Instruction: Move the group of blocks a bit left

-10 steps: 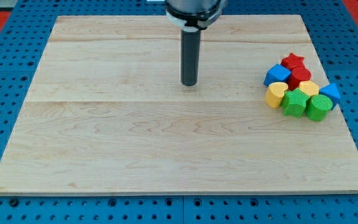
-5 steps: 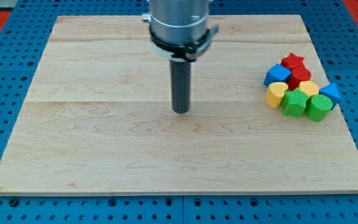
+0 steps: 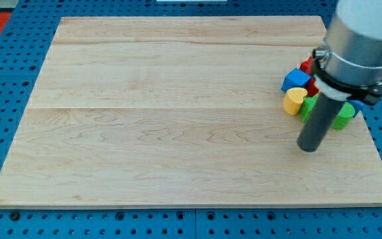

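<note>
Below block cluster (image 3: 296, 89) at view's right: my tip (image 3: 307, 147); no hand on rig.

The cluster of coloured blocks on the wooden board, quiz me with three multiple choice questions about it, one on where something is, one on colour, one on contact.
1. Where does my tip stand relative to the cluster of small coloured blocks?
A. toward the view's bottom of it
B. toward the view's top of it
C. far off at the view's left edge

2. What colour is the cube-like block at the cluster's left, above the yellow block?
A. orange
B. blue
C. purple

3. Is my tip touching any block?
A. yes, the yellow block
B. yes, a red block
C. no, it stands on bare light wooden board

Answers: 1 A, the rod's end sits below the blocks. 2 B, it shows blue. 3 C, bare wood lies between the tip and the nearest blocks.
</note>
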You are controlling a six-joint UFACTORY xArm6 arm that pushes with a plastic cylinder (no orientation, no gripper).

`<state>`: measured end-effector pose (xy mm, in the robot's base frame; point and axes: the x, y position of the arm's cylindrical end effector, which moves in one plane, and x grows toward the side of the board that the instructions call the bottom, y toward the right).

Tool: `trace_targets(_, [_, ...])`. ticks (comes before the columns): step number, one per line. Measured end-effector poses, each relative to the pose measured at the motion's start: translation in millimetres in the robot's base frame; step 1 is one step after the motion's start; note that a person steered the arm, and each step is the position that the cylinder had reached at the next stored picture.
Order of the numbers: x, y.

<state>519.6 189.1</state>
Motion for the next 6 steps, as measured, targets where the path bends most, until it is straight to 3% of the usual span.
trace_targets(5, [-7, 81])
trace_targets(6, [-25, 92])
